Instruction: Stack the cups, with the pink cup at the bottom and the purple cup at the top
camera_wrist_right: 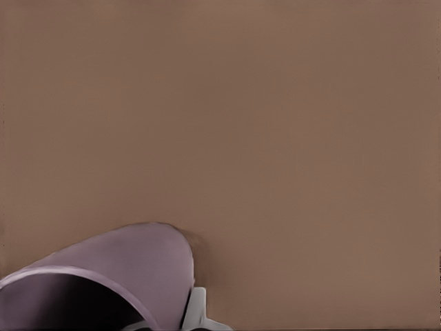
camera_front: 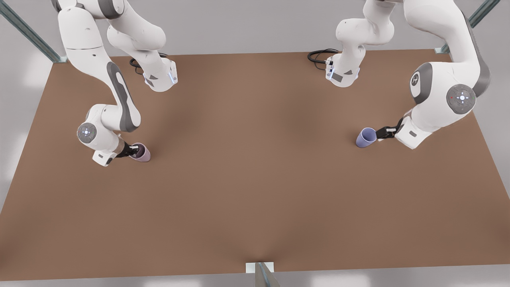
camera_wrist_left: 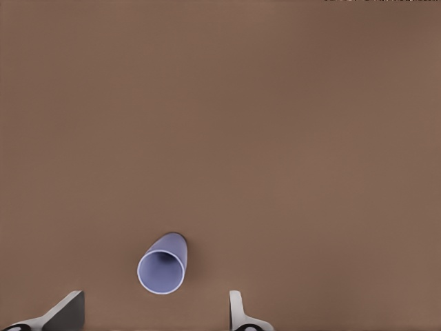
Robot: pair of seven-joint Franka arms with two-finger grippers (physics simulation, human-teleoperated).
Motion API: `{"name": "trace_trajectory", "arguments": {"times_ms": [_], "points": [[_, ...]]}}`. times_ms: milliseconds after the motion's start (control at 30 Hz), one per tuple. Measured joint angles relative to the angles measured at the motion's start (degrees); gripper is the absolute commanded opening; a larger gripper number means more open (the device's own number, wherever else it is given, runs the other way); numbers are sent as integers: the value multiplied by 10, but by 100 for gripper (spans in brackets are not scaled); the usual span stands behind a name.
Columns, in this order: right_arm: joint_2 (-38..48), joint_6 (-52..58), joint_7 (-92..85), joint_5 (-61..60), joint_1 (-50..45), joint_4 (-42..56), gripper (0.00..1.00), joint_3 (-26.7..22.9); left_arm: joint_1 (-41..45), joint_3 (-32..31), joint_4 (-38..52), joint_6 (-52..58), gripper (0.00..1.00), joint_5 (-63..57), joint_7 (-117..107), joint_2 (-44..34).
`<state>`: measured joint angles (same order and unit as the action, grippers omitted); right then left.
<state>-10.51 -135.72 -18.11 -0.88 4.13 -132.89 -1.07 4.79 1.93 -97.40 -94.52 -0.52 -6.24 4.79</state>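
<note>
The pink cup (camera_front: pixel 141 153) stands upright on the brown table (camera_front: pixel 255 179) at the front view's left. My right gripper (camera_front: pixel 132 150) is at its rim, reaching into its mouth from the left. In the right wrist view the pink cup (camera_wrist_right: pixel 131 269) sits very close, showing its dark inside. The purple cup (camera_front: pixel 365 138) stands upright at the front view's right. My left gripper (camera_front: pixel 383 133) is beside its rim. In the left wrist view the purple cup (camera_wrist_left: pixel 162 264) lies just ahead of my left gripper (camera_wrist_left: pixel 151 314), which is open and not touching it.
Two black cables (camera_front: pixel 320 56) lie by the arm bases at the table's far edge. A metal post (camera_front: pixel 261 273) stands at the near edge. Bare brown table spreads between the two cups, which are far apart.
</note>
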Motion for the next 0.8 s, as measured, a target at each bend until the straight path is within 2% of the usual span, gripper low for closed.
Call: {"name": "trace_trajectory", "arguments": {"times_ms": [133,200,300,367,400,433,533,700,767,800], "points": [[14,7,81,-63,-78,18,21,11,-6,6,-86,-45,100,2,7,-39],[12,31,171,-91,-149,54,21,17,9,27,-155,-81,100,4,33,-64],[-20,31,344,-98,-264,126,21,22,4,52,-206,-130,100,6,61,-66],[-56,32,443,-98,-276,181,21,65,-10,74,-237,-171,100,7,86,-64],[-89,29,506,-97,-282,222,21,102,-22,82,-250,-190,100,9,93,-62],[-122,31,549,-97,-314,269,21,108,-39,84,-267,-211,100,11,93,-60],[-248,27,695,-83,-415,442,21,106,-85,86,-303,-266,100,18,93,-48],[-307,25,751,-54,-492,490,21,49,-143,83,-319,-289,100,25,93,-32],[-313,28,754,-48,-491,490,67,44,-127,83,-319,-290,100,27,93,-27],[-312,28,754,-51,-491,492,78,42,-104,84,-319,-290,100,27,93,-25]]}}
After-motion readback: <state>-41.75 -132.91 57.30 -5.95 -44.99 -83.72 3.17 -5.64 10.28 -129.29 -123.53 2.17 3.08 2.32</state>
